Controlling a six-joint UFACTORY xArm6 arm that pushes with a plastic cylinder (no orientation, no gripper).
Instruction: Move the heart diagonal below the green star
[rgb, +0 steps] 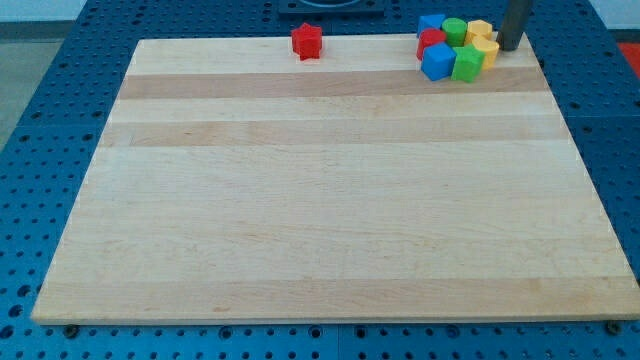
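Bare wooden board (320, 200) fills the foreground. Far back, the green star (467, 65) sits in a tight cluster beside a yellow block (486, 49) — likely the heart. My tip (508, 47) — a plain rod, holding nothing — stands just right of it, poised to nudge it down-left.

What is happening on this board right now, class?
My tip stands at the view's top right, just right of a tight cluster: blue blocks, green blocks, yellow blocks and a red block. A red star-like block sits alone to the left. The wooden board holds nothing else.
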